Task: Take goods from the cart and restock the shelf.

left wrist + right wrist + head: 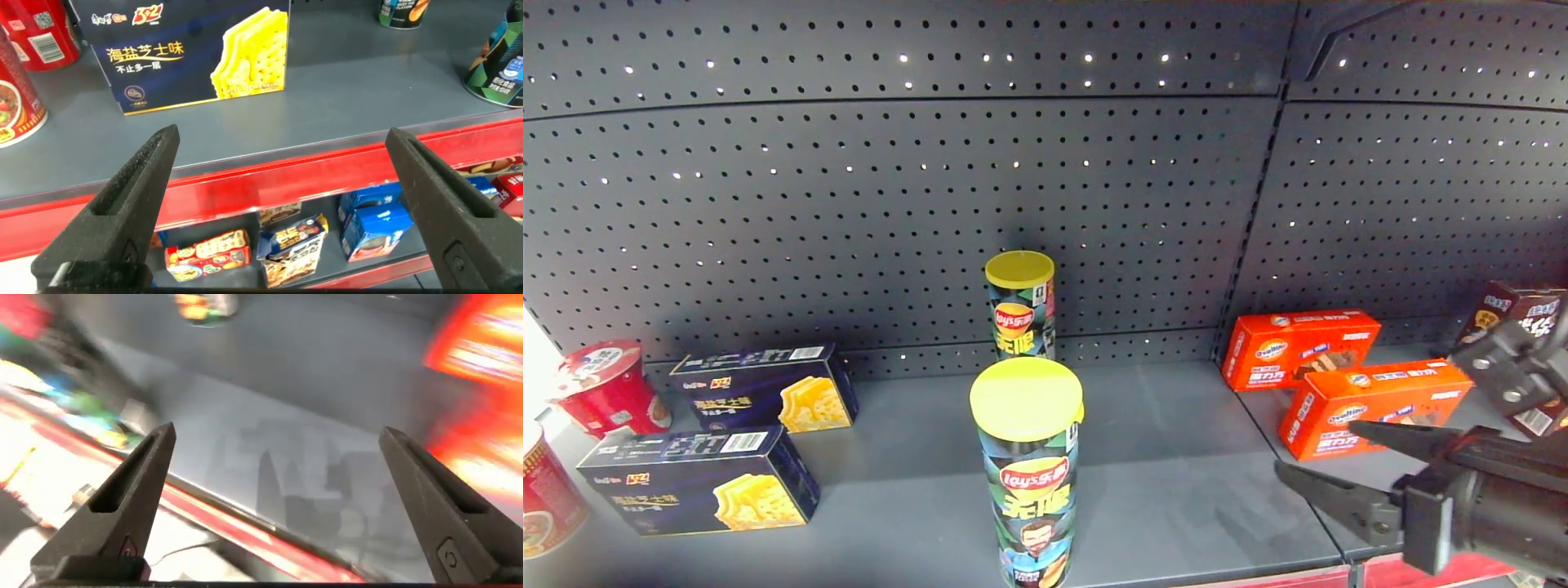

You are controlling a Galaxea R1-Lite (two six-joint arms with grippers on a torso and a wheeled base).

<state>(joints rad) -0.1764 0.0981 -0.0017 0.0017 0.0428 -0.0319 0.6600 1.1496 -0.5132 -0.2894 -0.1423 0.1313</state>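
Two tall chip cans with yellow lids stand upright mid-shelf, one [1029,482] near the front edge and the other [1021,314] behind it by the back wall. My right gripper [1315,447] hovers open and empty over the shelf's front right, right of the front can and just before the orange boxes [1372,404]. Seen from its wrist, the right gripper [278,431] spreads over bare shelf board [327,457]. My left gripper [282,135] is open and empty in front of the shelf's red front edge [245,184], facing a dark blue cracker box [196,53].
Two dark blue cracker boxes [698,482] [768,388] and red noodle cups [605,388] fill the shelf's left. A second orange box [1298,347] and brown boxes [1515,306] sit at the right. A lower shelf holds several packets [286,241]. A perforated panel [890,188] backs the shelf.
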